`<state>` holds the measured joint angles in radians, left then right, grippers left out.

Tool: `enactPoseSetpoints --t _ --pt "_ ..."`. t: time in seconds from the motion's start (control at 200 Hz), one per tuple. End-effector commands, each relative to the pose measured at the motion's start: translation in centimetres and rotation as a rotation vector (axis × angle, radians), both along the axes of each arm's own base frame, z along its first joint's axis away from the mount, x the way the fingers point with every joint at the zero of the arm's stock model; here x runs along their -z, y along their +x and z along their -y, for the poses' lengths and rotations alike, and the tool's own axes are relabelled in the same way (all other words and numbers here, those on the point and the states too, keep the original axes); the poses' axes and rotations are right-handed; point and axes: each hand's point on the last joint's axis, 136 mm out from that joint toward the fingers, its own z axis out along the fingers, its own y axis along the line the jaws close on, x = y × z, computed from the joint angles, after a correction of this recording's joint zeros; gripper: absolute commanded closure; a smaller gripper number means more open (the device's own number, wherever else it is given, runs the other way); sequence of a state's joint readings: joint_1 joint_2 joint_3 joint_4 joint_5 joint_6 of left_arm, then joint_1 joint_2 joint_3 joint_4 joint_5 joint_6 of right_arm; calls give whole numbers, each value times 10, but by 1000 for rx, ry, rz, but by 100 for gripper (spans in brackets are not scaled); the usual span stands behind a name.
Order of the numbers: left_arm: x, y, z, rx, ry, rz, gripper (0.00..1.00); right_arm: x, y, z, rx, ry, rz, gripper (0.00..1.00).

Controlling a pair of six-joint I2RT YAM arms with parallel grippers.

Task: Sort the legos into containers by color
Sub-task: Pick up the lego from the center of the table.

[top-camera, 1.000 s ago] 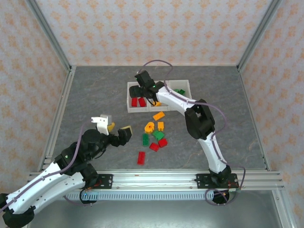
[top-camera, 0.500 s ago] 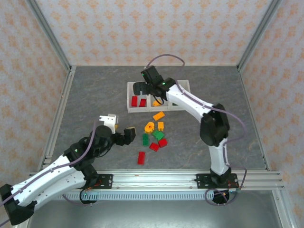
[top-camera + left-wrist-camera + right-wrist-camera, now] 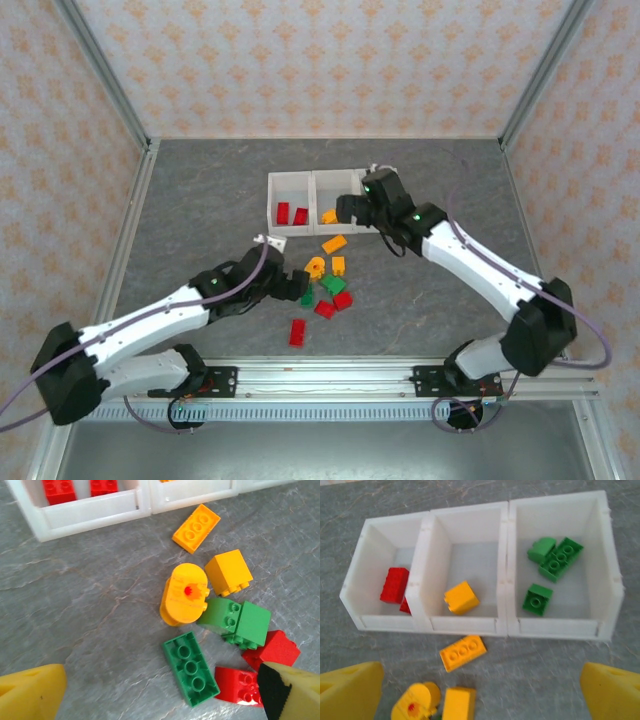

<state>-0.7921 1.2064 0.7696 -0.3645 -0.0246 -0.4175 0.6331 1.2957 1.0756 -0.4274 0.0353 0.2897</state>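
Observation:
The containers (image 3: 505,625) are three joined white bins. The left one holds red legos (image 3: 395,585), the middle an orange brick (image 3: 461,597), the right three green ones (image 3: 560,557). Loose legos lie in front: an orange flat brick (image 3: 334,243), an orange round piece (image 3: 184,594), an orange cube (image 3: 228,572), green bricks (image 3: 235,621), red ones (image 3: 272,649) and a lone red brick (image 3: 297,332). My left gripper (image 3: 160,695) hangs open over the pile's near-left edge, a flat green brick (image 3: 191,668) between its fingers, untouched. My right gripper (image 3: 350,212) is open above the bins' front wall, holding nothing.
The grey table (image 3: 200,220) is fenced by metal rails (image 3: 120,250) and patterned walls. The right arm (image 3: 470,260) crosses the right half of the table. The left arm (image 3: 150,320) lies along the near left.
The right gripper has drawn back from over the left bin, toward the right and nearer. The left gripper has moved down and right, up to the loose pile.

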Motion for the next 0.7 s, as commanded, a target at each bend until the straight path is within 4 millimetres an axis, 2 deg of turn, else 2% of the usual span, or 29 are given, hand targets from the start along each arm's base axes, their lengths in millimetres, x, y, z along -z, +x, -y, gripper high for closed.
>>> enactPoseSetpoints --t 0.0,0.1,0.245,0.536,0.696 --pt "0 7 23 88 33 -32 1 -20 -7 33 135 20 115 0" --pt "8 15 34 113 64 -53 1 -25 -21 61 219 41 191 1" --pt "18 27 43 124 112 -77 4 -26 -36 78 260 80 234 1" --pt "44 46 33 76 154 -158 13 -19 -43 87 274 58 224 1" --pt "50 50 41 88 137 -180 19 -14 -43 86 267 57 217 1"
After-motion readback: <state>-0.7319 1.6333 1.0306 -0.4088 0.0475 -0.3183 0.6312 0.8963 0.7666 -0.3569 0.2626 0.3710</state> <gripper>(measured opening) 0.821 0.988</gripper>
